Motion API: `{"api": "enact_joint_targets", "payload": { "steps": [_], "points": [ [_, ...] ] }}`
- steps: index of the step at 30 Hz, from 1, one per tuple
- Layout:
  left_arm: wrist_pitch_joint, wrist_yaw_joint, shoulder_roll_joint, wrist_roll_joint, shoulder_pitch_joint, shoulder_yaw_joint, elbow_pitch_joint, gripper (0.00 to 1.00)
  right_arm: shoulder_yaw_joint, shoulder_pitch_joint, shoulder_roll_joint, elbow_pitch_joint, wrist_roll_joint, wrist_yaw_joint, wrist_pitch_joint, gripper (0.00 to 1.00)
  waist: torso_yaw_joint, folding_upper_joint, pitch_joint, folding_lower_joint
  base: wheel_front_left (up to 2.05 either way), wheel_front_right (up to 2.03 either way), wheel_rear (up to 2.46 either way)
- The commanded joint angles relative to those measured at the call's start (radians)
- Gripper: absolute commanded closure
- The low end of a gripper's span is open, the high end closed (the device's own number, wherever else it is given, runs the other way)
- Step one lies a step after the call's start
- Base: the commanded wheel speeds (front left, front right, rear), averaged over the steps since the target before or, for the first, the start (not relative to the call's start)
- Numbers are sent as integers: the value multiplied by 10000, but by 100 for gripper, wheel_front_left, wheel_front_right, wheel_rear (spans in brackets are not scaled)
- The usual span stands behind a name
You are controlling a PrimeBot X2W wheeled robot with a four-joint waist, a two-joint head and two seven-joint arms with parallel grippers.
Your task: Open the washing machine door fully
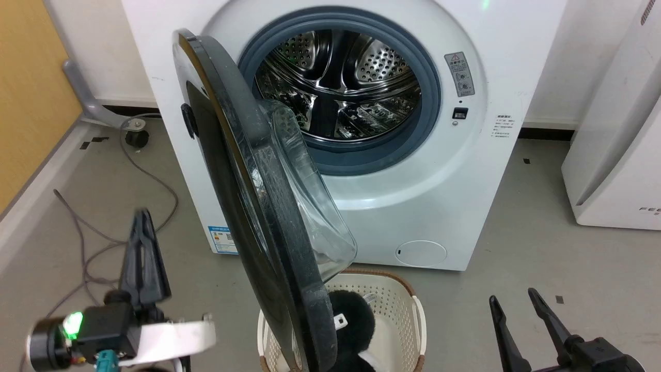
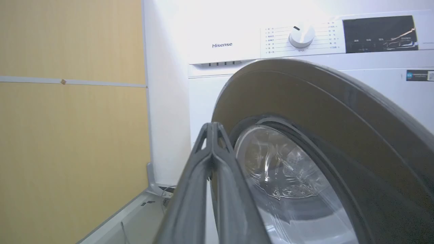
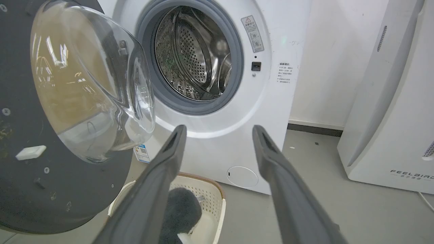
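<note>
- The washing machine [image 1: 465, 170] stands against the wall with its mouth uncovered, showing the steel perforated drum [image 1: 335, 88] and the blue-grey gasket [image 1: 372, 155] around it.
- A white appliance [image 1: 614, 155] stands on the floor to the machine's right, apart from it.
- The washing machine door [image 1: 232, 196] is hinged on the machine's left side. It stands swung out, almost edge-on to the head view, at roughly a right angle to the machine's front. Its glass bowl [image 1: 310, 196] bulges to the right, and its lower edge hangs over the basket.
- A cream laundry basket [image 1: 397, 294] with a brown rim sits on the floor just in front of the machine, below the round cap [image 1: 422, 253].
- The left gripper [image 1: 143, 217] is on the outer side of the door, low and to the left, with its fingers pressed together on nothing. In the left wrist view its tip is just beside the door's glossy face; contact cannot be made out.
- The right gripper [image 1: 513, 297] is at the lower right, well apart from the door, with its fingers spread and nothing between them.
- A black fluffy item [image 1: 351, 320] lies in the basket.
- A grey cable [image 1: 155, 178] trails over the floor left of the machine.
- A small blue label [image 1: 222, 238] sits low on the machine's front, beside the door.
</note>
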Motion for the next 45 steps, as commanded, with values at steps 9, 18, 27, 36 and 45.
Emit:
{"api": "enact_joint_targets", "payload": {
  "steps": [9, 18, 27, 36, 45],
  "points": [
    [-51, -274, -30, 88, -809, -927, -1968, 100, 38, 154, 45, 28, 125, 8, -45, 0, 12, 0, -2, -1, 0, 0, 0],
    [-51, -1048, -95, 86, -1175, -2884, -2647, 100, 26, 160, 45, 41, 198, 8, -45, 0, 15, 0, -44, -1, 0, 0, 0],
    [-51, -1668, -129, 74, -888, -4858, -2142, 100, -87, 131, 45, 55, 257, 8, -45, 0, 103, 0, -15, -1, 0, 0, 0],
    [-51, -2057, -25, 67, -268, -5898, -1149, 100, -87, 119, 45, 129, 292, 8, -45, 0, 191, 0, 68, -1, 0, 0, 0],
    [-51, -2098, 26, 6, 78, -6298, 441, 100, -118, 64, 45, 209, 271, 8, -45, 0, 355, 0, 211, -1, 0, 0, 0]
  ]
}}
